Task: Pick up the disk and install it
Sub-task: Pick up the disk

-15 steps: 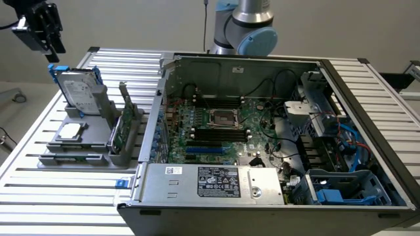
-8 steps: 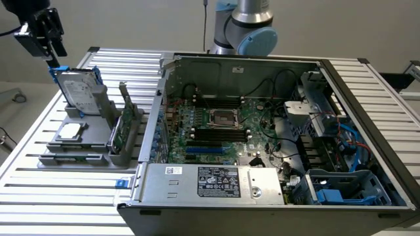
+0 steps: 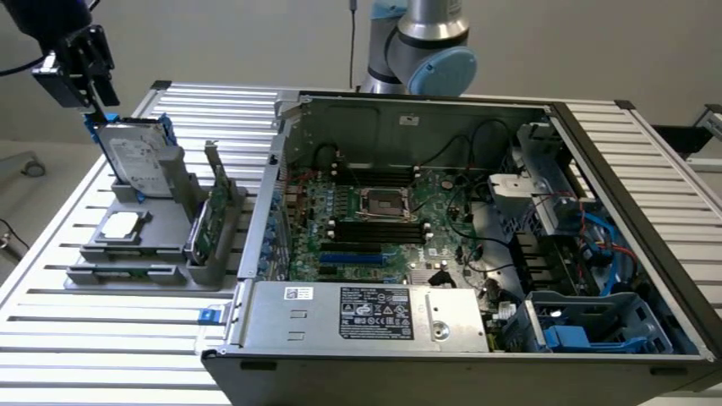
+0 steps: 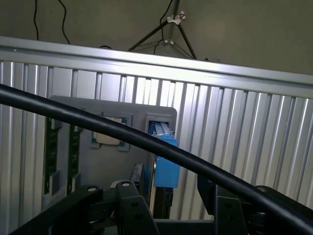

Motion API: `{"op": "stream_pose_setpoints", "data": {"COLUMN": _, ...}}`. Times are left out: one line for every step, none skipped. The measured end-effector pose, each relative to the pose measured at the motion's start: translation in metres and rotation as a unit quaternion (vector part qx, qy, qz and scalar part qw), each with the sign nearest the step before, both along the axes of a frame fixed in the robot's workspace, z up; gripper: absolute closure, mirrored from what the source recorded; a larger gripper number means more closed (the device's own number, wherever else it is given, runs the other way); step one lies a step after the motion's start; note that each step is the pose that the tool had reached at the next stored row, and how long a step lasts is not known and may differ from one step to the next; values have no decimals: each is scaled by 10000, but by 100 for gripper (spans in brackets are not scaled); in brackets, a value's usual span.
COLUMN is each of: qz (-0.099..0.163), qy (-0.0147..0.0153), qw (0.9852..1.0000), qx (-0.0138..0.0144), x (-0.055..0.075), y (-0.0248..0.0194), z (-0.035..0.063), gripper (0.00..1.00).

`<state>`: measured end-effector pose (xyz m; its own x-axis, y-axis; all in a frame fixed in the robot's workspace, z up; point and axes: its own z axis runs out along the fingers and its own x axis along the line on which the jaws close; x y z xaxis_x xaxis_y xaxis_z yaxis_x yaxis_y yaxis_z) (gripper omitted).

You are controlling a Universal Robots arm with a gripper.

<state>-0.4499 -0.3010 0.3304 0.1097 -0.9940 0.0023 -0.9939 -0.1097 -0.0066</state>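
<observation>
Gripper (image 3: pixel 100 106) hangs at the far corner of the table on the exterior view's left, right over the top edge of the disk (image 3: pixel 138 161). Jaws are spread wide, not pinching anything. From the wrist view you can see one finger (image 4: pixel 129 200) on each side of the disk's blue rail (image 4: pixel 166 169), with a gap both ways, so nothing is gripped. A fat black cable (image 4: pixel 146 142) sags across that view, in front of everything.

The disk stands on edge, leaning a bit, in a slot of the grey holder (image 3: pixel 169 224), label face showing. So it's parked in its stand, not in the PC. Same holder has the small square silver chip (image 3: pixel 122 224) lying flat in front of the disk, and a thin green circuit card (image 3: pixel 212 207) standing upright just beside it, on the computer side.

Next to the holder, on the exterior view's right, is the open computer case (image 3: pixel 418 110) lying on its side: motherboard (image 3: pixel 373 211) in the middle, silver power supply (image 3: pixel 361 313) along the near edge, blue drive cage (image 3: pixel 598 326) in the near right corner. All of it sits on a slatted aluminium table (image 3: pixel 68 338), with the arm's base (image 3: pixel 423 42) behind the case.
</observation>
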Motion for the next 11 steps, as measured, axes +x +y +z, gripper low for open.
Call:
{"op": "stream_pose_setpoints", "data": {"qz": -1, "qy": 0, "qw": 10000, "qx": -2, "x": 0, "y": 0, "z": -18, "gripper": 44}}
{"op": "stream_pose_setpoints", "data": {"qz": -2, "qy": 0, "qw": 10000, "qx": -4, "x": 0, "y": 0, "z": -37, "gripper": 44}}
{"op": "stream_pose_setpoints", "data": {"qz": -2, "qy": 0, "qw": 10000, "qx": -7, "x": 0, "y": 0, "z": -55, "gripper": 44}}
{"op": "stream_pose_setpoints", "data": {"qz": -2, "qy": 0, "qw": 10000, "qx": -8, "x": 0, "y": 0, "z": -74, "gripper": 44}}
{"op": "stream_pose_setpoints", "data": {"qz": -3, "qy": 0, "qw": 10000, "qx": -11, "x": 0, "y": 0, "z": -92, "gripper": 44}}
{"op": "stream_pose_setpoints", "data": {"qz": -2, "qy": 0, "qw": 10000, "qx": -14, "x": 0, "y": 0, "z": -110, "gripper": 44}}
{"op": "stream_pose_setpoints", "data": {"qz": -2, "qy": 0, "qw": 10000, "qx": -17, "x": 0, "y": 0, "z": -128, "gripper": 44}}
{"op": "stream_pose_setpoints", "data": {"qz": -2, "qy": 0, "qw": 10000, "qx": -21, "x": 0, "y": 0, "z": -146, "gripper": 44}}
{"op": "stream_pose_setpoints", "data": {"qz": -3, "qy": 0, "qw": 10000, "qx": -25, "x": 0, "y": 0, "z": -164, "gripper": 44}}
{"op": "stream_pose_setpoints", "data": {"qz": -3, "qy": 1, "qw": 10000, "qx": -30, "x": 0, "y": 0, "z": -183, "gripper": 44}}
{"op": "stream_pose_setpoints", "data": {"qz": -5, "qy": 0, "qw": 10000, "qx": -36, "x": -1, "y": 0, "z": -201, "gripper": 44}}
